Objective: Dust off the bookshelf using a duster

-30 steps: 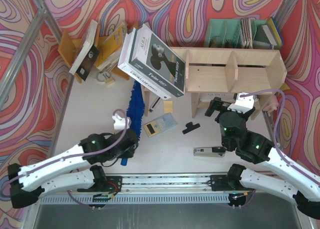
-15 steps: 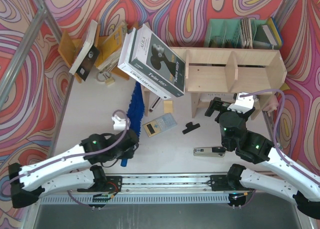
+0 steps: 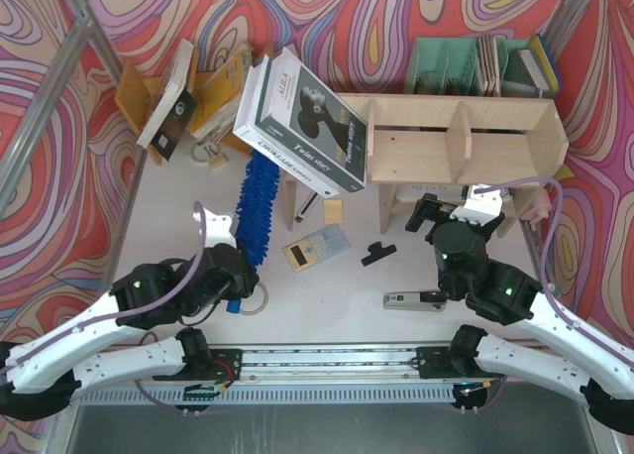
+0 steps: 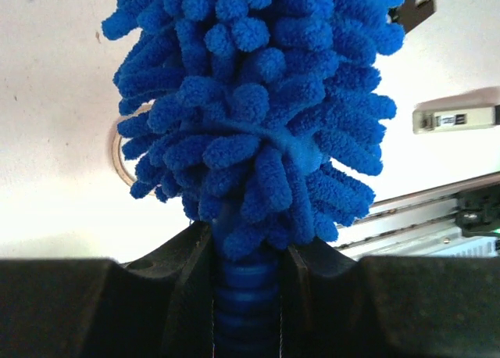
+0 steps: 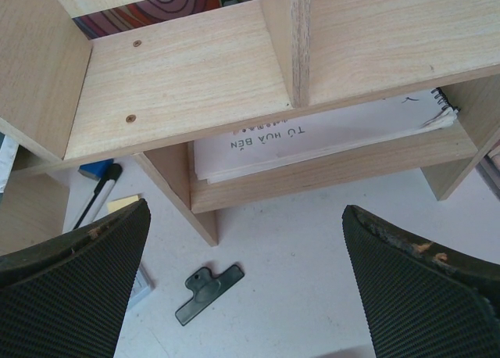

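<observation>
The blue fluffy duster (image 3: pixel 256 204) points from my left gripper (image 3: pixel 230 281) toward the back, its tip near the left end of the light plywood bookshelf (image 3: pixel 466 142). In the left wrist view the shaggy head (image 4: pixel 258 108) fills the frame, and the left gripper (image 4: pixel 246 256) is shut on the ribbed blue handle (image 4: pixel 246 311). My right gripper (image 3: pixel 436 211) is open and empty in front of the shelf's legs. In the right wrist view the right gripper (image 5: pixel 246 272) faces the bookshelf (image 5: pixel 195 76), which has a spiral notebook (image 5: pixel 328 135) on its lower level.
A large white and black book (image 3: pixel 307 127) leans on the shelf's left end. A green organizer (image 3: pixel 475 67) stands behind it and an orange-brown book stand (image 3: pixel 134 92) at back left. On the table lie a card (image 3: pixel 315 246), black clip (image 3: pixel 377 253), silver tool (image 3: pixel 416 299) and ring (image 3: pixel 253 300).
My left arm has lifted with the duster. The duster head has tilted a little and now slants toward the shelf's left end. The ring on the table has come into sight.
</observation>
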Tool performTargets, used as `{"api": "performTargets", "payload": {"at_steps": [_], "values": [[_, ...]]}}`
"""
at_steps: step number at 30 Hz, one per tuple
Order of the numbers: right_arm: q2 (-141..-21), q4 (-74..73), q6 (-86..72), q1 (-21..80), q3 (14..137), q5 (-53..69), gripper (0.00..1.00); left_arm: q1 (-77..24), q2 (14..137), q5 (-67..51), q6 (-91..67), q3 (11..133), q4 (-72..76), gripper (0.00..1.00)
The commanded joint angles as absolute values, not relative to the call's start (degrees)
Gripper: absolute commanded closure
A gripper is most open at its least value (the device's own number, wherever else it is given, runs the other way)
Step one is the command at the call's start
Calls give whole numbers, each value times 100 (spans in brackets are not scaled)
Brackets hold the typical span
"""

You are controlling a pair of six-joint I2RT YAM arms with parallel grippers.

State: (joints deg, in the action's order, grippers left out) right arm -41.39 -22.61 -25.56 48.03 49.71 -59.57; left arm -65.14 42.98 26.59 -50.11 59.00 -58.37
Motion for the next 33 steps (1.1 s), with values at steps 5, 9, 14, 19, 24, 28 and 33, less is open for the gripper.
{"api": "performTargets", "payload": {"at_steps": [5,9,14,19,24,28,33], "values": [[-4078,-2210,-2619,4808,4926,-6108,1,-6519,4622,2173,-5282,4715,-4967,100],[-4086,-2197,-2619,4807,4907,-6108,1,-6521,4880,2196,-5388,4418,-4875,100],[-4097,-2191,-2611,4795,4913,-6108,1,-6521,4886,2446,-5165,4803,-5141,100],[-4087,-2180,-2583,4808,4922,-6115,1,-6519,4846,3092,-4695,5928,-6022,100],[-4071,-2186,-2588,4807,4923,-6126,1,-6516,4693,3571,-4472,6761,-6681,100],[-4067,-2172,-2602,4803,4918,-6122,1,-6517,4540,4024,-4518,7119,-7011,100],[-4129,-2177,-2570,4808,4965,-6115,1,-6521,4282,4589,-4592,7598,-7435,100]]}}
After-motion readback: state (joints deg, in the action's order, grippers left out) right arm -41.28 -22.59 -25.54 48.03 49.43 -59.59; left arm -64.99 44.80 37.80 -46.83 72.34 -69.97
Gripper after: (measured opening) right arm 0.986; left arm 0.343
